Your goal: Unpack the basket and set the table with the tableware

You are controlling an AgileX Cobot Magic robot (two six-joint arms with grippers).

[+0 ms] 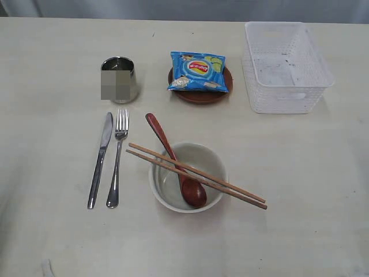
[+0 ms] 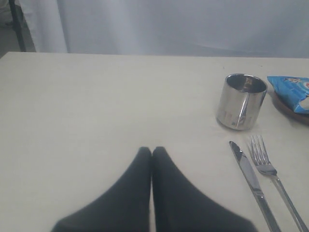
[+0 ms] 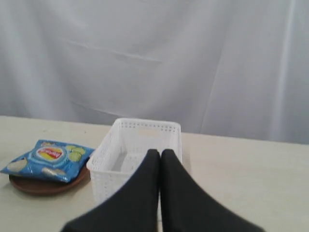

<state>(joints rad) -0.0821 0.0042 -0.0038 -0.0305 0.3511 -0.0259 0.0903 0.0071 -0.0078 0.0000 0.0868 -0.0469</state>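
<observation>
Basket [image 1: 282, 99] sits empty: light, stiff plastic, probably best gripped by its rim. Left end effector [image 2: 152, 151] and right end effector [image 3: 160, 152] are pressed together, holding nothing.

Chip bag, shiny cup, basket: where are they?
chip bag [image 1: 198, 71], exterior view, middle of its front.
shiny cup [image 2: 241, 102], left wrist view, its side wall.
basket [image 3: 145, 128], right wrist view, its perforated wall.

Exterior looks down on the table [image 1: 46, 86]; low wrist views share the chip bag [image 3: 48, 159] [image 2: 289, 91].
</observation>
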